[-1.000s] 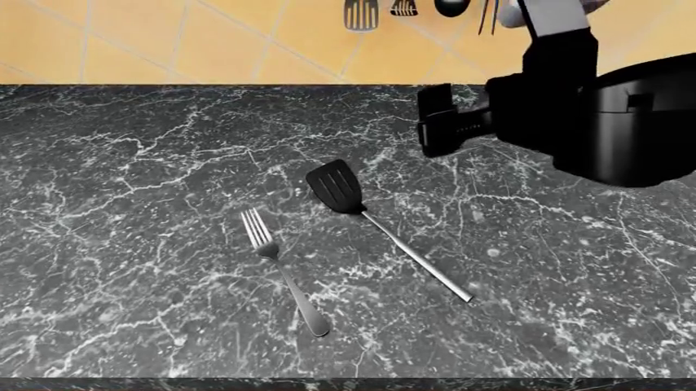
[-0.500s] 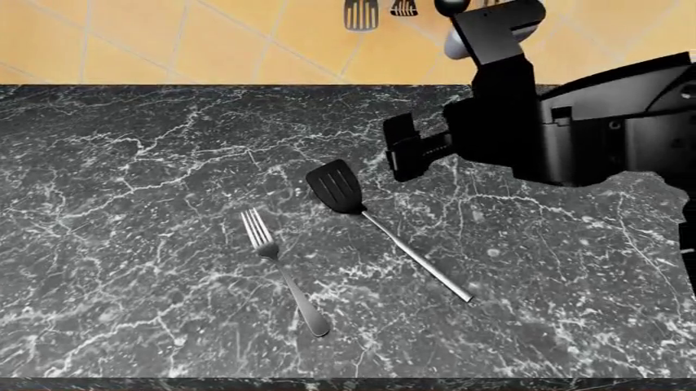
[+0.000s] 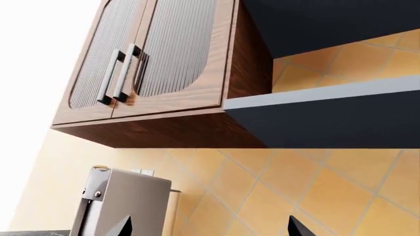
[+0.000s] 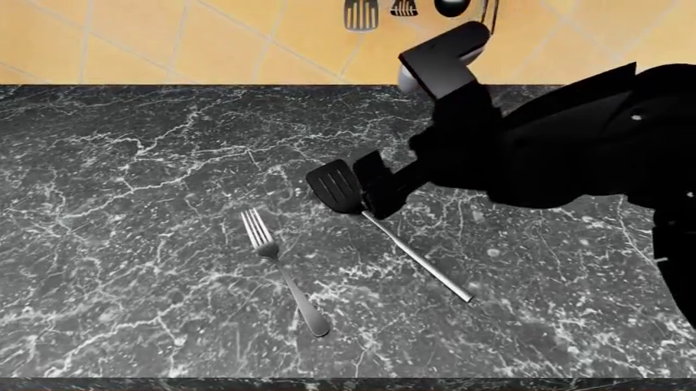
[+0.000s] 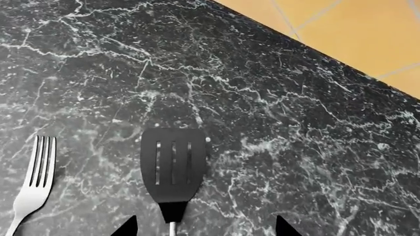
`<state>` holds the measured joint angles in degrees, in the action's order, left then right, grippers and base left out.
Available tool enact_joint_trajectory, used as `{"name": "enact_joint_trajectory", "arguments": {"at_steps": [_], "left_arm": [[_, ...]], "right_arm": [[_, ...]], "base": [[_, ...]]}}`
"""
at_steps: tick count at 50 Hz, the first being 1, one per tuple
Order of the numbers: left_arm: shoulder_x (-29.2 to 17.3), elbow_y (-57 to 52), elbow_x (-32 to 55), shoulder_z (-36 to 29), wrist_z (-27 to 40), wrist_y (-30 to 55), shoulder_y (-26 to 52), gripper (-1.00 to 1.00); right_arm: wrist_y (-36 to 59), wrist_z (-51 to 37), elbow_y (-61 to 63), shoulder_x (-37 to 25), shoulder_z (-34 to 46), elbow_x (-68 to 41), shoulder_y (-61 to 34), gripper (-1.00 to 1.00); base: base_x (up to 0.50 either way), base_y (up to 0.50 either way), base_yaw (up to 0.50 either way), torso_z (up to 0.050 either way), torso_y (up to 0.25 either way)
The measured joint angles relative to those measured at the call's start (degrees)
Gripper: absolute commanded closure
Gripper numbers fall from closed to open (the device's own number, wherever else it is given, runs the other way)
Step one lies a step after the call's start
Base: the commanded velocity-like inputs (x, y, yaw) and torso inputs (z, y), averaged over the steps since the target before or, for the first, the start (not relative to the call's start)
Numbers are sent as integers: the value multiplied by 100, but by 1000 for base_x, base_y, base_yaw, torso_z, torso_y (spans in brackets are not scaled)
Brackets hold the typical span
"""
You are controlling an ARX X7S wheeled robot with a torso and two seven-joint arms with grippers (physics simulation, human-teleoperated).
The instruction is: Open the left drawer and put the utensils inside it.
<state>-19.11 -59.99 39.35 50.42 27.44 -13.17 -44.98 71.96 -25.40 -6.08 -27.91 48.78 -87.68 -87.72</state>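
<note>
I see my right gripper [image 5: 206, 227] spread wide, its two fingertips [image 5: 126, 227] straddling the spatula [image 5: 173, 169] where blade meets handle, hovering just above it without touching. The fork [image 4: 280, 269] lies beside it on the counter [image 4: 130, 163]. My left gripper [image 3: 208, 227] is also spread, empty, facing wall cabinets [image 3: 157, 64] and tiles.

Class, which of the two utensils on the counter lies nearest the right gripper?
The black slotted spatula: the right gripper hovers beside its blade, while the silver fork lies farther off.
</note>
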Motion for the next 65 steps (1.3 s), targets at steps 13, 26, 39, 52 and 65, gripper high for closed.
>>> {"name": "enact_joint_trajectory", "arguments": {"at_steps": [13,26,39,52,65], "left_arm": [[-7,0,-6,-18,4,-5,0,-100],[-32,0,-42,-65,36,-5,0,-100],[-35,0,-48,-75,40,-5,0,-100],[-22,0,-37,-58,23,-7,0,-100],[0,0,-18,-31,-6,-8,0,-100]], "right_arm": [[-181,-17,-130,111,49,109,131,-100],[-307,-209,-359,223,-25,-73,319,-100],[-278,-236,-428,346,85,-87,362,-100],[-354,-71,-527,459,255,139,353,-100],[-480,103,-622,560,367,298,410,-100]], "base": [[0,0,0,0,0],[0,0,0,0,0],[0,0,0,0,0],[0,0,0,0,0],[0,0,0,0,0]]}}
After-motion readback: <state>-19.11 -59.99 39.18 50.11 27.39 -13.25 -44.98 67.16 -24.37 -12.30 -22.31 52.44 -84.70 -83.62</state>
